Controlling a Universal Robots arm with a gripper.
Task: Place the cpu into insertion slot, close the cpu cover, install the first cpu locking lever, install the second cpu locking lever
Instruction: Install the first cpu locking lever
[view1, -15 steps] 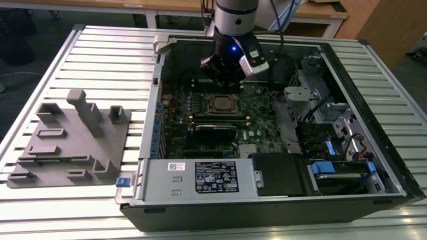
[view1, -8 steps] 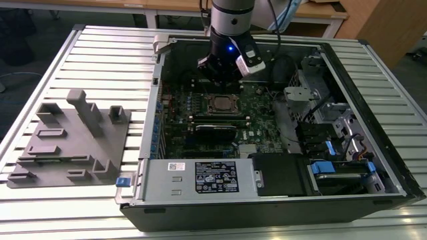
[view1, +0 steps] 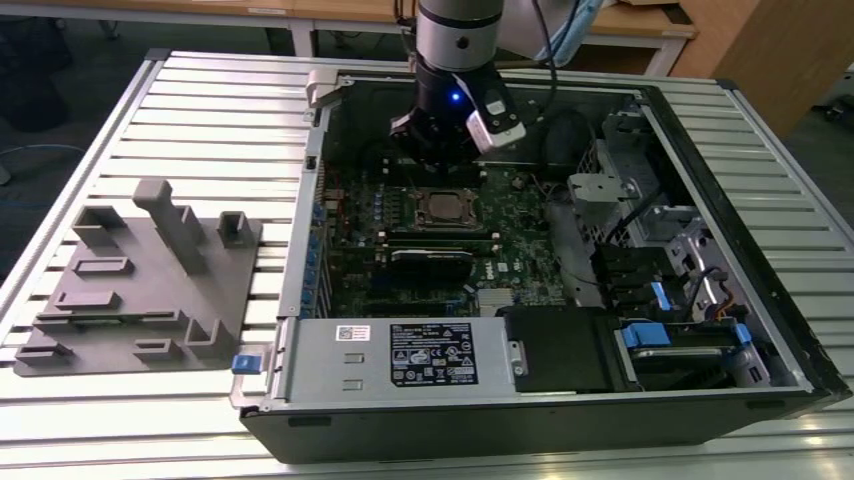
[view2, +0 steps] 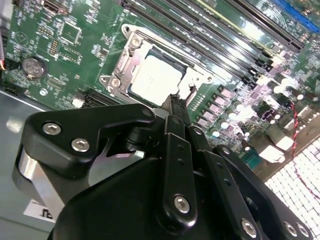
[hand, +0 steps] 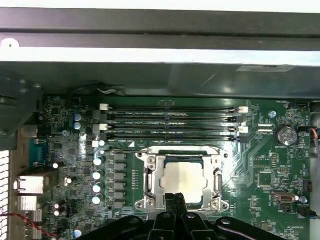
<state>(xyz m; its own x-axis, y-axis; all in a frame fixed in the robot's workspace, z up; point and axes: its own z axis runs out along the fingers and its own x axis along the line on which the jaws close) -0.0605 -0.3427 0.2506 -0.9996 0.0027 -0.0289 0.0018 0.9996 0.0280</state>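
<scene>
The exterior view looks steeply down from outside the open computer case (view1: 534, 430), far enough to take in the whole case and the table (view1: 200, 110). Both wrist views look past the gripper (view2: 174, 101) (hand: 175, 200), close above the motherboard (view2: 50, 30) (hand: 260, 165). All three views share the socket (view1: 443, 208) (view2: 131, 47) (hand: 150, 175).

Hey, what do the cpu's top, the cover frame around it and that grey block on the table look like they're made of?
The cpu: dull silvery-grey metal top, matte, with a soft, even sheen. The cpu cover: thin bright metal, likely steel, with sharp glints on its edges. The grey block: probably matte plastic, as it looks uniform with no glints, though that is not certain.
</scene>
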